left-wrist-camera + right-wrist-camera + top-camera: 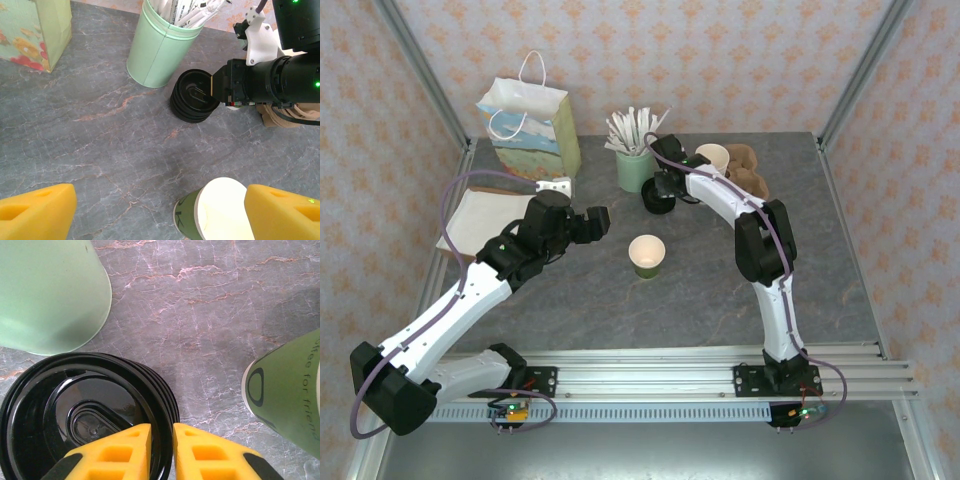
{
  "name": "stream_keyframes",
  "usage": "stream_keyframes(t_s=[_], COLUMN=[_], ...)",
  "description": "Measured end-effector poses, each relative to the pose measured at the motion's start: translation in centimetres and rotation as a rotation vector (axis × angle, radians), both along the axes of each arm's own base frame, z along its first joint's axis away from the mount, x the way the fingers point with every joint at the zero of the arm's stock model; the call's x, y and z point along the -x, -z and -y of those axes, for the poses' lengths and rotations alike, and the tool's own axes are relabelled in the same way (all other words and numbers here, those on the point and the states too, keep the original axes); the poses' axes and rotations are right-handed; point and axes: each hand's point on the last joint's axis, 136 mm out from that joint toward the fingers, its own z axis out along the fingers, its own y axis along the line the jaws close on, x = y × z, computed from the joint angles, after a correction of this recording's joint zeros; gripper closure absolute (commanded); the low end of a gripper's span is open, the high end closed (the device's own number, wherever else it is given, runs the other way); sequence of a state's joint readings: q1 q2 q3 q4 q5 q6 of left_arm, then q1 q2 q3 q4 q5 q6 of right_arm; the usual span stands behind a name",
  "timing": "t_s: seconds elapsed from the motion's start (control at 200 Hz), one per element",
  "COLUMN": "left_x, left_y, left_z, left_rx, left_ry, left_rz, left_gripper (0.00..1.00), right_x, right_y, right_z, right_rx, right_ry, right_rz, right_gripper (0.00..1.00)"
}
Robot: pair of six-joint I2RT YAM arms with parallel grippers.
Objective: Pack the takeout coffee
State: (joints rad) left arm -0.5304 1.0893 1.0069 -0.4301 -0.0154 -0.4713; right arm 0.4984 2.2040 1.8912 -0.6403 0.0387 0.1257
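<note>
cup: open green coffee cup point(647, 256), no lid on it, upright mid-table, apart from everything else
cup handling: probably light. Thin paper wall will dent if squeezed. Stiffest just under the rolled rim, so grip there, gently, and keep it level. Can't tell if it's filled
lids: black lid stack point(192, 97) at the back, just beside the pale green mug point(160, 50) of white sticks
lid handling: thin, slick, nested plastic. Two may lift together
right gripper point(161, 450): fingers nearly pressed together, just over the rim of the top lid point(85, 410)
left gripper point(160, 197): spread wide, holding nothing, high over the table point(720, 290). The cup is next to its right finger
bag: floral gift bag point(530, 125) upright at back left, mouth up, well apart from the cup
in the way: the mug crowds the lid pick. The bag handles stand over its mouth
other: stack of lidless cups point(712, 157) and cardboard carrier point(750, 168) behind the right arm
</note>
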Motion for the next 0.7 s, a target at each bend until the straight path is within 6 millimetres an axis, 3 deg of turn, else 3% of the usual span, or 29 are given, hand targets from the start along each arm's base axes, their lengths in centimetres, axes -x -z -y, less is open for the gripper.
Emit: stream_keyframes(t_s=[0.34, 0.701], left_x=[0.00, 0.00], left_y=[-0.01, 0.00], left_z=[0.00, 0.00], left_rx=[0.000, 0.000], left_ry=[0.000, 0.000], left_rz=[0.000, 0.000], left_gripper=[0.12, 0.12], right_x=[-0.01, 0.12], right_y=[-0.12, 0.76], right_z=[0.07, 0.21], right_rx=[0.004, 0.018], right_ry=[0.002, 0.003], right_rz=[0.000, -0.019], right_gripper=[0.78, 0.81])
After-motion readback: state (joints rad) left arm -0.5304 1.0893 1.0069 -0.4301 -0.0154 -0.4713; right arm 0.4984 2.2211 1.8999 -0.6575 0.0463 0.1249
